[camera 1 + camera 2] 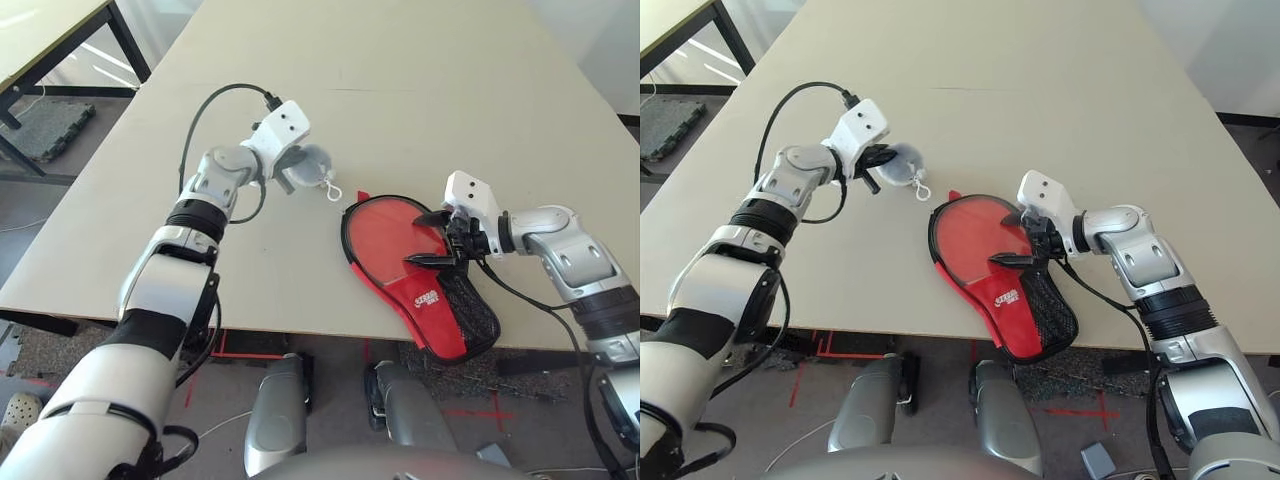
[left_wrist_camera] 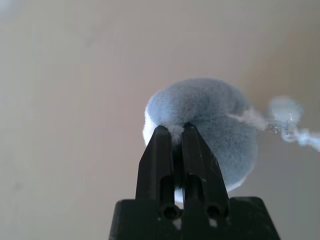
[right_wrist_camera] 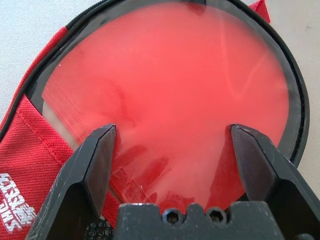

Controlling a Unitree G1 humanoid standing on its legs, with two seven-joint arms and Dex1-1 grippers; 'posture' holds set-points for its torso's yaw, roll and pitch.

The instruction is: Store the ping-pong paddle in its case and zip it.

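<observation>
Red paddle (image 1: 395,235) lies inside its case (image 1: 432,318) on the tabletop (image 1: 400,120); right jaws stand apart over the clear window, left jaws are clamped on a grey plush lump (image 2: 220,120).

The paddle-shaped soft fabric case (image 1: 428,312) is red with white lettering, a black mesh pocket (image 1: 470,312) and black edging. Through its clear window shows the round rubber blade of the ping-pong paddle (image 3: 175,85), plain red. The small rounded fuzzy lump (image 2: 220,115) is blue-grey, its thin looped cord (image 1: 333,190) white. The broad flat desk (image 1: 400,120) is plain beige.
</observation>
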